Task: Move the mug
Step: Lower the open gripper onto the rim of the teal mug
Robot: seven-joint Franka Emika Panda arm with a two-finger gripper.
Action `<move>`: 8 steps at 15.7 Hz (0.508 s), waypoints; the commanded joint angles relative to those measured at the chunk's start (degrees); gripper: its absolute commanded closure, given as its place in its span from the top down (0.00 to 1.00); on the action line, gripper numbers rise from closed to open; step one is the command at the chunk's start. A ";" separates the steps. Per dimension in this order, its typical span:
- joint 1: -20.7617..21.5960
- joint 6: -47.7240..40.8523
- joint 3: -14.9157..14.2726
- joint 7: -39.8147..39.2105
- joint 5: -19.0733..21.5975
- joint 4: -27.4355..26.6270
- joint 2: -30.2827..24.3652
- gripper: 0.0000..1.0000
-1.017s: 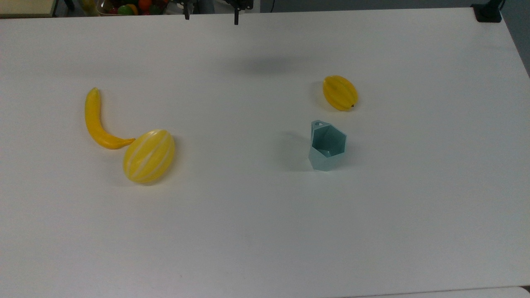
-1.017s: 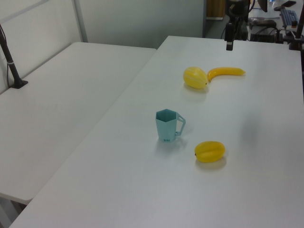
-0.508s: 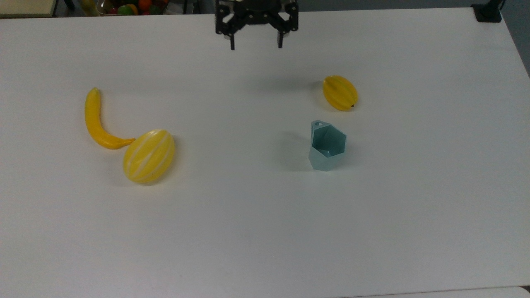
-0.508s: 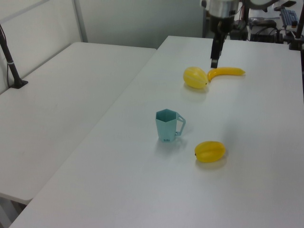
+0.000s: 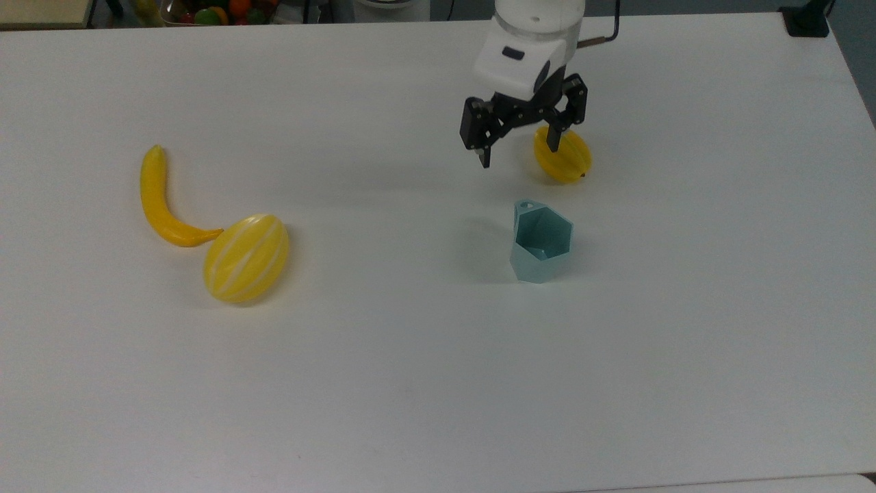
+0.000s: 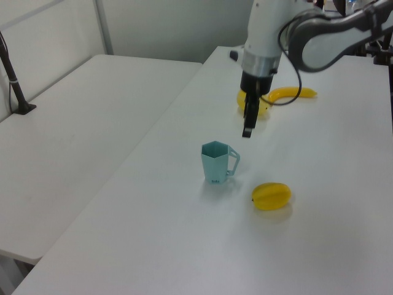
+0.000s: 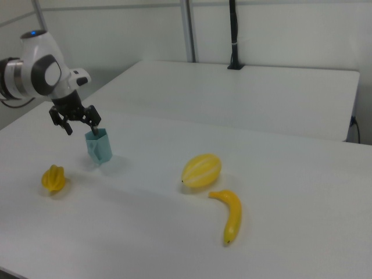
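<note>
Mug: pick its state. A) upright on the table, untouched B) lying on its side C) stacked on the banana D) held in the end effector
A: the mug stands upright on the table, the open end effector hanging apart from it.

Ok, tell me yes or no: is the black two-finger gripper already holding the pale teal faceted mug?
No: the black two-finger gripper hangs open above the white table, apart from the pale teal faceted mug, which stands upright and untouched.

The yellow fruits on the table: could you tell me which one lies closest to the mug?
The ribbed starfruit, just beyond the mug by its handle. The banana and striped melon lie together far off.
</note>
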 commanded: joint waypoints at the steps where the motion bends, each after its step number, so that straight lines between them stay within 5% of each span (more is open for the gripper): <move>1: 1.76 4.86 -0.60 0.13 -1.87 1.20 5.99 1.00; 4: 2.47 9.16 -0.77 1.97 -3.19 1.20 9.15 1.00; 8: 2.38 9.96 -0.77 3.56 -4.95 1.20 9.78 0.57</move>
